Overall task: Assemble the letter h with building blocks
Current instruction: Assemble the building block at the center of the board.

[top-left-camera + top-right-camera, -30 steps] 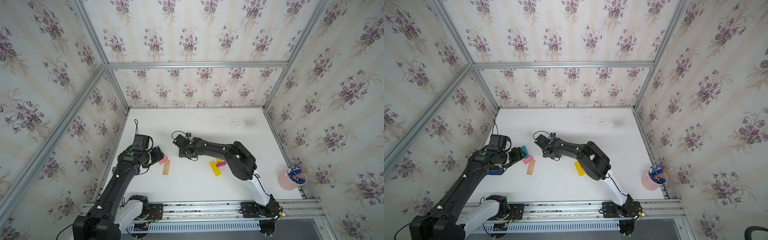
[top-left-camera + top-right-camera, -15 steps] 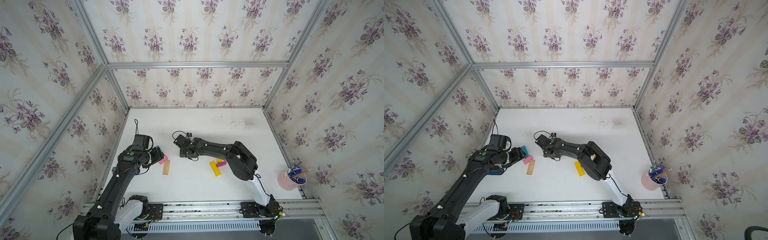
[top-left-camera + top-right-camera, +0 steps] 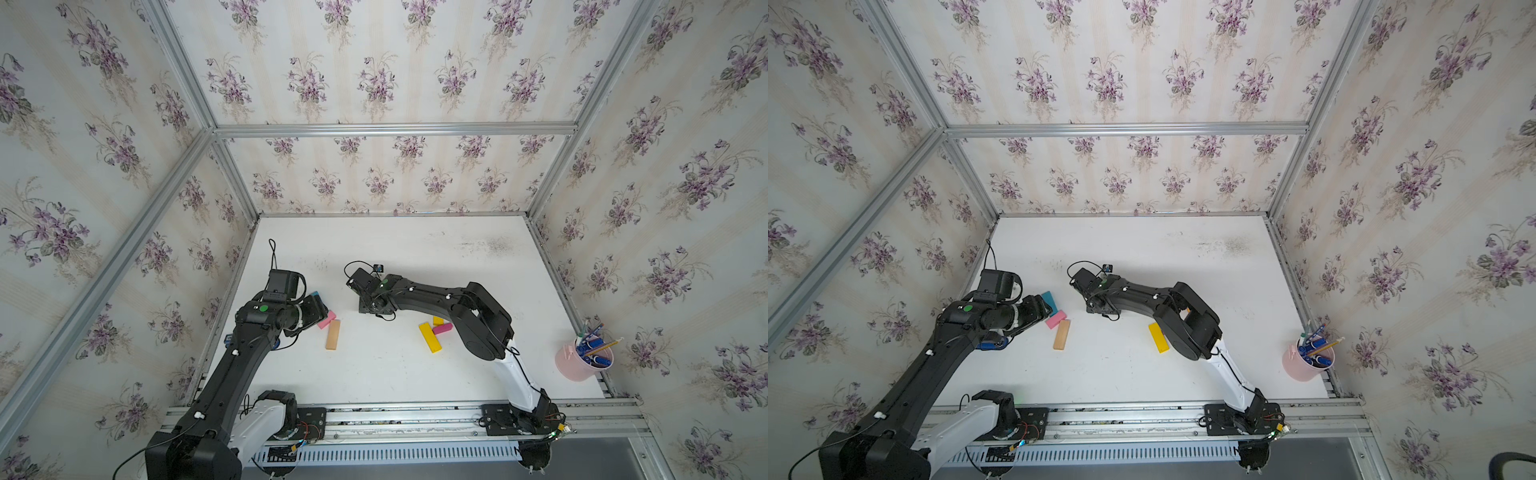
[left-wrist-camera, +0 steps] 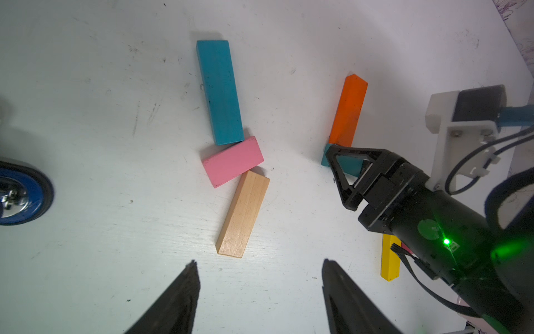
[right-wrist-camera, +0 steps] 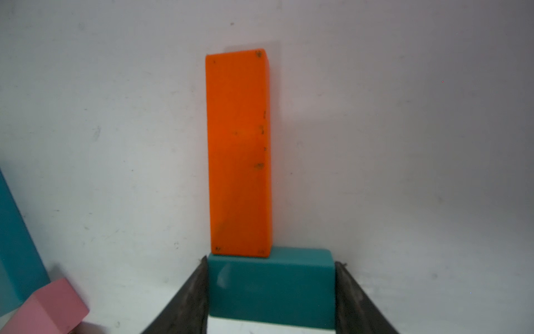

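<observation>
Presently the right claw (image 5: 271,260) is pinched on the short teal block (image 5: 271,284): in the right wrist view one finger bears on each end face of the block. The orange block (image 5: 239,150) lies flat on the table (image 3: 415,257), and one of its short ends butts against the long side of the short teal block, toward one end of it. Whether the short teal block rests on the table or is raised off it cannot be told. In both top views this pair is hidden beneath the right arm's wrist, which sits left of the table's centre. The left claw (image 4: 259,261) is spread wide, grips nothing and touches nothing. It hangs above bare table just short of the plain wood block (image 4: 242,214). Three blocks form a crooked chain on the left part of the table, running from far to near: the long teal block (image 4: 219,92), the pink block (image 4: 232,162) and the plain wood block, each meeting the next at a corner. Right of centre, the yellow block (image 3: 430,337), the magenta block (image 3: 441,329) and a small amber block (image 3: 438,320) lie close together, partly covered by the right arm's elbow. A pink cup (image 3: 575,368) of pens stands at the table's near right edge.
</observation>
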You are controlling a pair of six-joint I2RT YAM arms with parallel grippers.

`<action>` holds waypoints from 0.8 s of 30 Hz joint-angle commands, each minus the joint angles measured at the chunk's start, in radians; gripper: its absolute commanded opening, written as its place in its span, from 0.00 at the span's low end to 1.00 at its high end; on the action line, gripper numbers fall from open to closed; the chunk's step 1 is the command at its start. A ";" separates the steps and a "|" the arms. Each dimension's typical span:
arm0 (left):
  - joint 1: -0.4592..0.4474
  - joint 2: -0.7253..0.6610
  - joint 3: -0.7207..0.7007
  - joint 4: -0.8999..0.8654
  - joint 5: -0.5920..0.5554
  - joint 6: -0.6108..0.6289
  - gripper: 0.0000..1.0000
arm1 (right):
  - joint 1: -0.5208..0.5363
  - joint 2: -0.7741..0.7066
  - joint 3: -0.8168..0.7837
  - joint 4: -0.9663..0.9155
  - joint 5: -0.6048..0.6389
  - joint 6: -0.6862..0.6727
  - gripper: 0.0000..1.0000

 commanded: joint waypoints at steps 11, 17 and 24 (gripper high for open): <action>0.001 -0.002 -0.001 0.021 0.005 0.011 0.70 | 0.002 0.007 -0.023 -0.077 -0.058 -0.006 0.77; 0.001 -0.003 -0.005 0.023 0.005 0.009 0.70 | 0.008 -0.015 -0.052 -0.080 -0.050 -0.003 0.76; 0.001 0.000 -0.008 0.027 0.003 0.010 0.70 | 0.014 -0.018 -0.057 -0.079 -0.046 0.000 0.74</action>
